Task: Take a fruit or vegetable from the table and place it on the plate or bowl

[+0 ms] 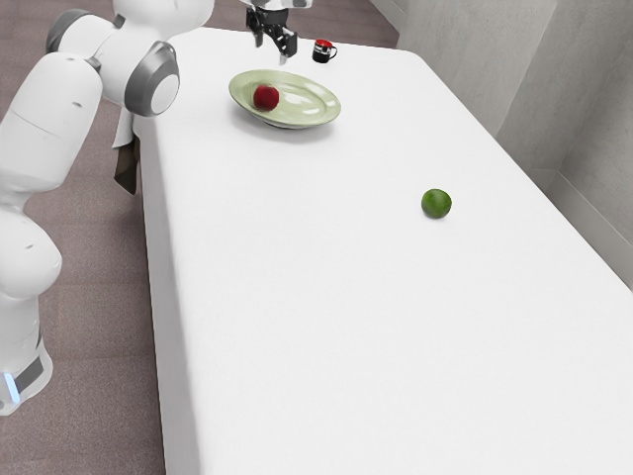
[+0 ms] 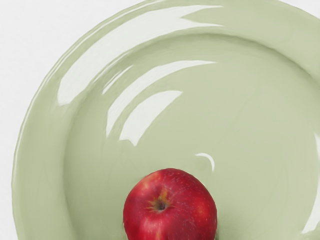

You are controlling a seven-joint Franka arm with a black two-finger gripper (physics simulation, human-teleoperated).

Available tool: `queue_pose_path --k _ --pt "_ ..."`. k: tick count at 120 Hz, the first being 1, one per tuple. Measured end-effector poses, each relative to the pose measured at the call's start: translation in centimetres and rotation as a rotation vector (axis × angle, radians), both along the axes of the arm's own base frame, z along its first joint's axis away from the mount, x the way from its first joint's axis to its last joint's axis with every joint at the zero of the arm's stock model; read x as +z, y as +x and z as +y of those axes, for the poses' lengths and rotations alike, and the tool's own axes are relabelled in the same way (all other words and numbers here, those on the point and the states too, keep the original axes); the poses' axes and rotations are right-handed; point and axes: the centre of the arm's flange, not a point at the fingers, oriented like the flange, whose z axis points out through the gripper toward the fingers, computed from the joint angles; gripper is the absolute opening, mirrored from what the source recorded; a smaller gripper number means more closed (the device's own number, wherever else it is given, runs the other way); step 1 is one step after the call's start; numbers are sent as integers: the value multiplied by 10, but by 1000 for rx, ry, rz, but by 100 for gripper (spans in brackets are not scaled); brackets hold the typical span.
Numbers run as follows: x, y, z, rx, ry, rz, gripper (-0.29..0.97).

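A red apple [image 1: 265, 96] lies on the pale green plate [image 1: 307, 107], toward the plate's side at the exterior view's left. My gripper [image 1: 274, 45] hangs above the plate, clear of the apple, its black fingers [image 1: 290, 46] apart with nothing between them. From the wrist view the apple [image 2: 170, 205] sits upright, stem dimple up, on the glossy plate [image 2: 100, 125] just under my hand. A green lime [image 1: 436, 203] rests on the white table, well off to the exterior view's right of the plate.
A small black and red mug [image 1: 322, 50] stands behind the plate near the table's far edge. The white tabletop [image 1: 326, 317] stretches wide toward the front. A grey wall runs along the exterior view's right.
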Motion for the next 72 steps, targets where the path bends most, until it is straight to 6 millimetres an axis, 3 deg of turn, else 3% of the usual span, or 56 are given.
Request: queue_pose_path --k 25,33,39,52,63,72 --pt "6 1 -4 -9 -17 -26 67" --pt "11 24 -30 -72 -40 -55 67" --pt "16 59 -74 -162 -56 -76 68" --pt "42 131 -217 -393 -68 -70 68" --pt "48 157 -323 -552 -110 2 68" --pt "48 165 -404 -684 -167 60 68"
